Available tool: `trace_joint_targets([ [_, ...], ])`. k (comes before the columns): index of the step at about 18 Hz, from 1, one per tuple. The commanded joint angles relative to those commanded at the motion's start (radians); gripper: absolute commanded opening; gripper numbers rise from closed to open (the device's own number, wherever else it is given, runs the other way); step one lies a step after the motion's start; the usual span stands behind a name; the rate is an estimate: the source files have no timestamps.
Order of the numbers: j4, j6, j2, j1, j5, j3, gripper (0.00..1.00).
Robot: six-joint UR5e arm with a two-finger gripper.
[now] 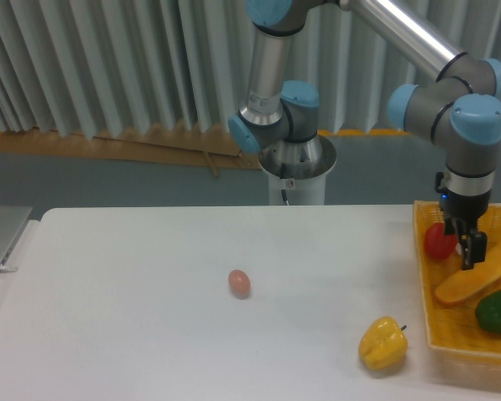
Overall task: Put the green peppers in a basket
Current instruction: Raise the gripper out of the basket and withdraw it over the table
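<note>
The green pepper (498, 310) lies inside the basket (426, 313) at the right edge of the worktop (150, 334), near the basket's front right part and partly cut by the frame edge. The gripper (462, 247) hangs above the basket's back left part, up and to the left of the pepper and apart from it. Its fingers point down with a small gap between them and nothing held. Just beside it on the left sits a red pepper (438, 241); a long orange vegetable (476, 276) lies between gripper and green pepper. A yellow pepper (382, 343) rests on the worktop left of the basket, and a small egg (239, 283) farther left.
</note>
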Motion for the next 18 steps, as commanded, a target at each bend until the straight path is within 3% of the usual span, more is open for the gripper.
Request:
trace_joint_targets([
  [8,-0.124,-0.233,0.064,-0.143,0.0,0.003,1.0],
  [18,-0.265,-0.313,0.141,-0.221,-0.006,-0.003,1.0],
])
